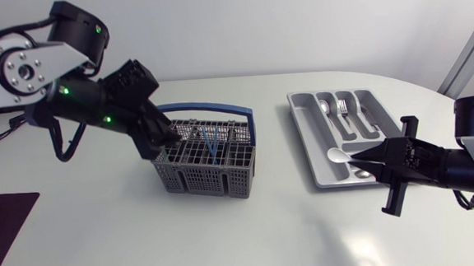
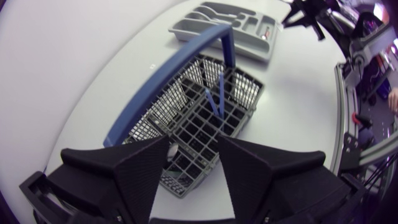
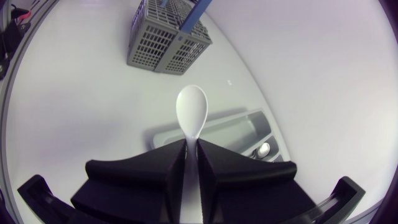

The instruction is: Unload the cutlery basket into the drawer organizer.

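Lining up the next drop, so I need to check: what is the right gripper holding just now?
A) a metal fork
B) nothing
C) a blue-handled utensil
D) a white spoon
D: the right gripper is shut on the handle of a white spoon, whose bowl sticks out ahead of the fingers at the edge of the drawer organizer.

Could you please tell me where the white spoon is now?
The white spoon is at the head view's right, held in the right gripper over the near left corner of the drawer organizer, bowl pointing toward the cutlery basket.
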`<state>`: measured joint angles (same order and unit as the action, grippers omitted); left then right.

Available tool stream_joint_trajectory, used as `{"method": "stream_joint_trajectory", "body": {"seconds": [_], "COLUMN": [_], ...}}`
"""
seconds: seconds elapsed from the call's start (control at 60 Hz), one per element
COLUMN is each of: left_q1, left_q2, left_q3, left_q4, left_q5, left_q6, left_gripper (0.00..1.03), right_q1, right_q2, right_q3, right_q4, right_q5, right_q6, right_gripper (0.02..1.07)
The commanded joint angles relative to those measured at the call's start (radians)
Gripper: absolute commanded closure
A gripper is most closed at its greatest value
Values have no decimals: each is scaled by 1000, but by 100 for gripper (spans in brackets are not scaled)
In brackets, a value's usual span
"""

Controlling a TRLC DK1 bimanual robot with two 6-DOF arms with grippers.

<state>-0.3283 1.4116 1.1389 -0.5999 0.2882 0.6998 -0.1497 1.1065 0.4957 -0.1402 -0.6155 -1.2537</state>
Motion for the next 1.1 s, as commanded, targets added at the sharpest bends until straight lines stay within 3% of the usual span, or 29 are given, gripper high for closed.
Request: {"method": "stream_joint_trajectory", "body": {"seconds": [0.0, 0.417, 0.7, 0.9, 1.083], "left_q1": [-5, 11, 46, 55, 63], "left_q2": [-45, -48, -49, -48, -43], "left_q3": [-71, -154, -185, -197, -195], "left_q4": [35, 121, 201, 230, 242], "left_q5": [-9, -49, -49, -55, -57], "left_q6": [158, 429, 538, 573, 593], "left_gripper": [47, 47, 47, 47, 47], "right_q1": [-68, -280, -297, -271, -257], "right_q2": [102, 516, 694, 730, 724], "right_q3": [46, 379, 504, 503, 488], "right_q4": [-35, -300, -331, -326, -303], "right_q5": [-32, -38, 39, 99, 148], "right_q6": [-142, -512, -559, -579, -556], "right_gripper": [102, 102, 101, 100, 67]}}
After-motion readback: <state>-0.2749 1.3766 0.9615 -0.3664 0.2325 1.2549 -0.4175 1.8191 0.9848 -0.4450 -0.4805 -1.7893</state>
